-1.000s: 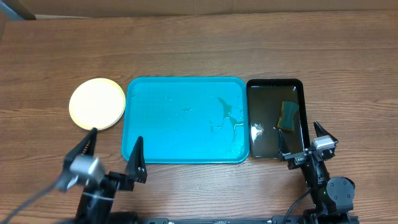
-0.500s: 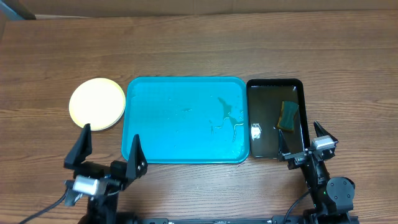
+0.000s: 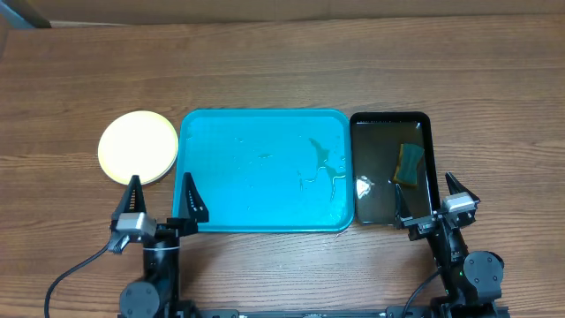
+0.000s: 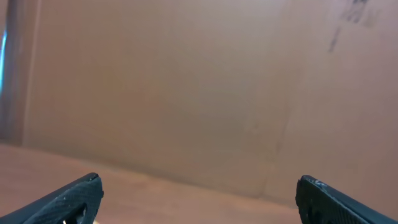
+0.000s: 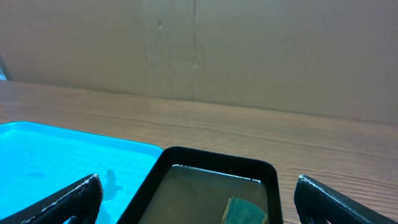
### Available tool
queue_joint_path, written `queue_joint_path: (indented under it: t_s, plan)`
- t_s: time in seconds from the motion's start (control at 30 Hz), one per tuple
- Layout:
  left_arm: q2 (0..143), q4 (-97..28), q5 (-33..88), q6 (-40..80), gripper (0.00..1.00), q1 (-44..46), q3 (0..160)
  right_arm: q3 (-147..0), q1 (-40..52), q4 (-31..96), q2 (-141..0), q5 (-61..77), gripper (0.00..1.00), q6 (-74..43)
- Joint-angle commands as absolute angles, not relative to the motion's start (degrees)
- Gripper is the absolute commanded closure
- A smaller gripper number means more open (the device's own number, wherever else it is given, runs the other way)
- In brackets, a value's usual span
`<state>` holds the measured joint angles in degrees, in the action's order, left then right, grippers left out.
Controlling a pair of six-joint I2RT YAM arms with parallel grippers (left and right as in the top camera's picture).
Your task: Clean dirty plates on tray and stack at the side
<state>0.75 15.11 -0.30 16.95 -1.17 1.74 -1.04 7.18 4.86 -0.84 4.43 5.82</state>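
Observation:
The turquoise tray (image 3: 203, 132) lies mid-table and holds only streaks of water; its corner also shows in the right wrist view (image 5: 62, 155). A pale yellow plate (image 3: 137, 147) sits on the table just left of the tray, with a white edge showing under it. No smear shows on it. My left gripper (image 3: 160, 177) stands open at the front, between the plate and the tray's near left corner, holding nothing (image 4: 198, 180). My right gripper (image 3: 425, 187) is open and empty at the black tray's near end (image 5: 198, 182).
A narrow black tray (image 3: 391, 117) of murky water lies right of the turquoise tray, with a green-and-yellow sponge (image 3: 409, 164) in it; its rim (image 5: 217, 157) and the sponge (image 5: 244, 211) show in the right wrist view. A cardboard wall stands behind the table.
My left arm has swung from a tilted pose to straight ahead, its open gripper ending slightly right, by the tray's corner. The right arm has not moved.

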Motion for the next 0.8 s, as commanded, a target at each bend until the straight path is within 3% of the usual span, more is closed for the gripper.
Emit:
queue_joint_path:
  t_s: [0.0,0.27,0.4,0.77]
  plan:
    - [0.2,10.2,-2.6,17.8,0.00,-1.6,0.3,-0.4,7.4,4.6,-0.2,3.9,0.00,5.8]
    - [0.2,-4.5,-3.4,9.3,0.00,-1.6,0.3,-0.4,7.4,4.6,-0.2,3.9,0.00,5.8]
    - [0.2,-4.3,-2.7,3.5,0.00,-1.5,0.3,-0.4,7.4,4.6,-0.2,3.9,0.00,5.8]
    - [0.2,-4.3,-2.5,3.2,0.00,-1.5,0.3,-0.4,7.4,4.6,-0.2,3.9,0.00,5.8]
